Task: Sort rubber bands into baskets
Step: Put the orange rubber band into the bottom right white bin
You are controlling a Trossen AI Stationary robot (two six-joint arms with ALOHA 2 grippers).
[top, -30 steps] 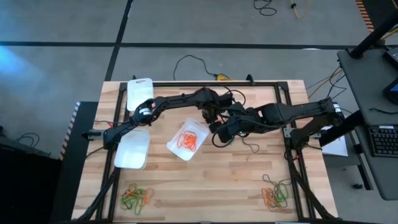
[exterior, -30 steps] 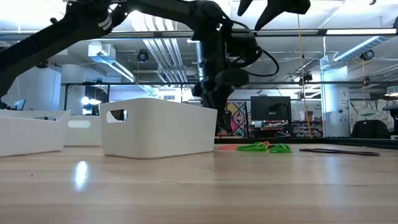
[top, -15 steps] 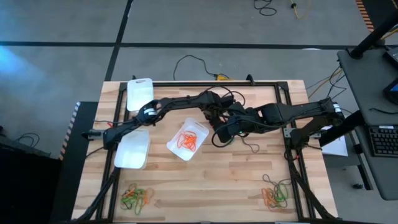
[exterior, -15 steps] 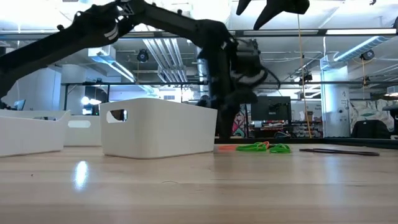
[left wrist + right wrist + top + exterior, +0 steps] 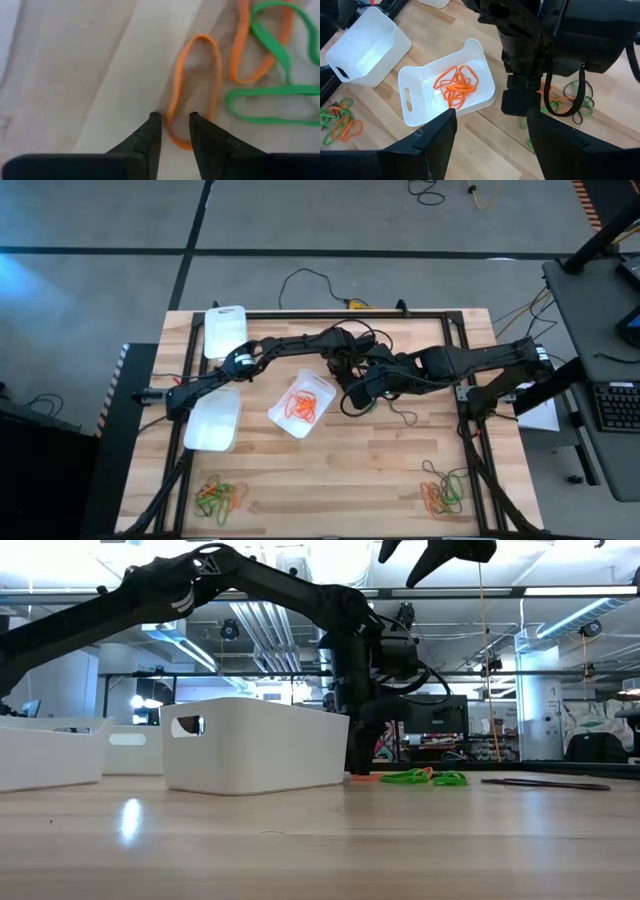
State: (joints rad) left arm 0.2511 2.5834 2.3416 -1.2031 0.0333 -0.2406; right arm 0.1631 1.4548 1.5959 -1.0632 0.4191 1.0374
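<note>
Three white baskets stand on the wooden table: one far left (image 5: 224, 328), one near left (image 5: 213, 420), and a middle one (image 5: 300, 402) holding orange rubber bands (image 5: 456, 85). My left gripper (image 5: 172, 118) points straight down, open, just right of the middle basket at a small pile of bands (image 5: 425, 777). Its fingertips (image 5: 360, 770) are down at the table. One side of an orange band (image 5: 200, 38) runs between them, and green bands (image 5: 270, 91) lie beside it. My right gripper (image 5: 490, 135) hangs open, high above the table's centre.
Two more piles of mixed rubber bands lie near the front edge, one left (image 5: 220, 495) and one right (image 5: 445, 492). A dark metal frame (image 5: 468, 380) borders the table. Black cables (image 5: 570, 97) hang from the left arm's wrist over the centre pile.
My left gripper has come down beside the middle basket until its fingertips reach the table at the centre pile of bands. My right arm has kept still.
</note>
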